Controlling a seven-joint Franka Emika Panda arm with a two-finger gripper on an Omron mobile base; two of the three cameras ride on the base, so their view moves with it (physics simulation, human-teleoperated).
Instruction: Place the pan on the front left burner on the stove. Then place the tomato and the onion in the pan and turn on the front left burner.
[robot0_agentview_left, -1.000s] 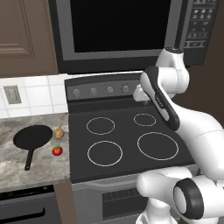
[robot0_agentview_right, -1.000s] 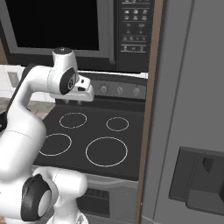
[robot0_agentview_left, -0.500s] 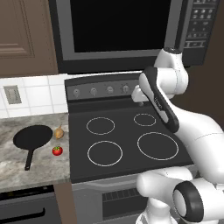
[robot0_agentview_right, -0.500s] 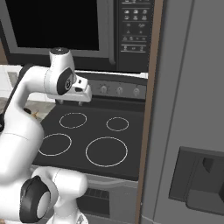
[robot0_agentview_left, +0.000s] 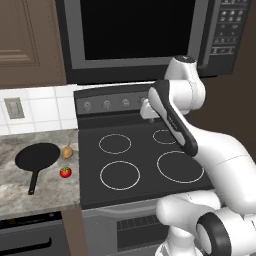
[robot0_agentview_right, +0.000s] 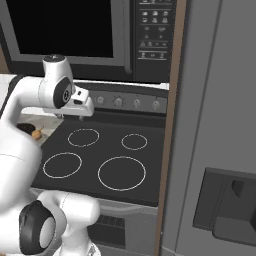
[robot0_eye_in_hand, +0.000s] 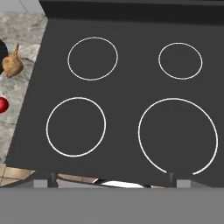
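— Left base view: pan on tabletop left of stove, onion and tomato just beside it, front left burner bare. Claw high over stove.

— Swing left, come down on the handle. Hand view: claw tips wide apart, pan cut off at the edge.

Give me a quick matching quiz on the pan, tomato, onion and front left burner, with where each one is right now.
Things:
1. pan
2. tomato
3. onion
4. front left burner

Places:
A. bare ring on the stove glass, nothing on it
B. on the counter, right of the pan's handle
C. on the counter, furthest left of the three items there
D. by the pan's right rim, behind the red fruit

Pairs: 1-C, 2-B, 3-D, 4-A
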